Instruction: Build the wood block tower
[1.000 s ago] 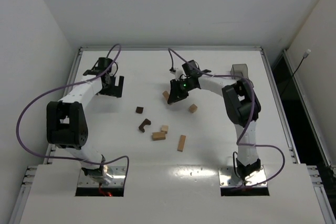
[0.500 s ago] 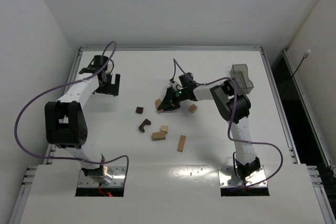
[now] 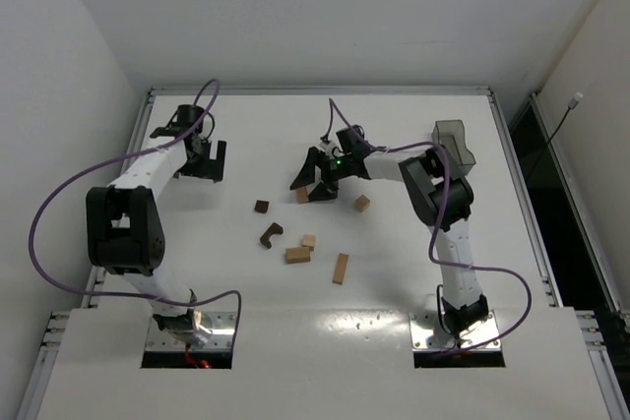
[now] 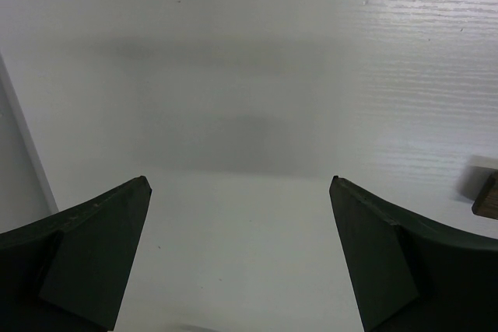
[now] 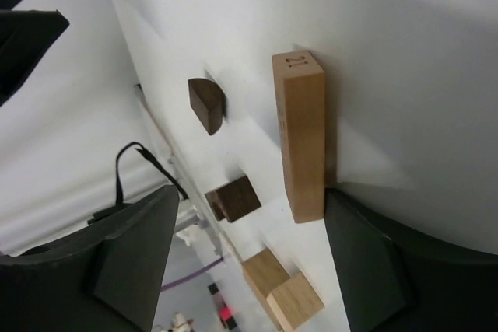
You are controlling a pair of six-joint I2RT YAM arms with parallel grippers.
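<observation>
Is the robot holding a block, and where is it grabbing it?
No, nothing is held. The right fingers stand open around the tan bar, and the left fingers are open too.

**Robotics laboratory test cell.** A white bench (image 3: pixel 394 135) edged by a metal rail (image 3: pixel 315 91) stands within plain white walls (image 3: pixel 295 7). Two white-and-black arms, the left arm (image 3: pixel 123 233) and the right arm (image 3: pixel 445 206), are bolted to plates (image 3: pixel 448 331) at the near edge and trail purple cables (image 3: pixel 32 235). Small wooden blocks (image 3: pixel 298 255) lie scattered at mid-bench. A dark plastic bin (image 3: pixel 453 141) sits at the far right.
</observation>
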